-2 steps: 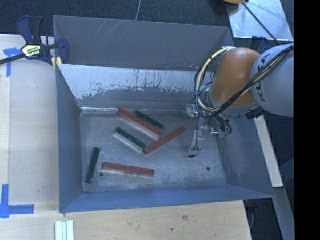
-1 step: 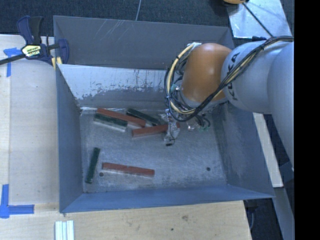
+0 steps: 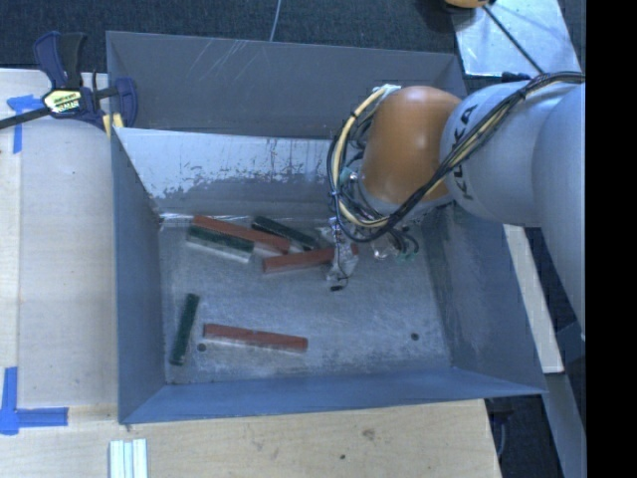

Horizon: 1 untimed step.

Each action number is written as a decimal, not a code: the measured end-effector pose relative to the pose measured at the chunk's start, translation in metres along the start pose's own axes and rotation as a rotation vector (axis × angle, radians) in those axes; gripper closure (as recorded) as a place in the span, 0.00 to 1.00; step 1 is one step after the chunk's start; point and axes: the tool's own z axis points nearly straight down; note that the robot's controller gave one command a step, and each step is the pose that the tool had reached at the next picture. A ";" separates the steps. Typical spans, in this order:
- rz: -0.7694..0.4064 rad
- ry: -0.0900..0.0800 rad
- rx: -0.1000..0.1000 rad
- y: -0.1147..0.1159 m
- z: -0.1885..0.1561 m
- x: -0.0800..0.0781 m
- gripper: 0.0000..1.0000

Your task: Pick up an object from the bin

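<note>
End effector [image 3: 339,270], grip unreadable, sits at one end of a red-brown stick [image 3: 296,261], open bin floor [image 3: 398,317] beyond.

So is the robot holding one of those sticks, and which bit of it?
Can't tell. The pincer sits at the right end of a red-brown stick near the middle of the bin, but a grip on it isn't visible.
</note>
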 end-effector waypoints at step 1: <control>0.034 0.006 0.000 0.010 -0.200 0.031 1.00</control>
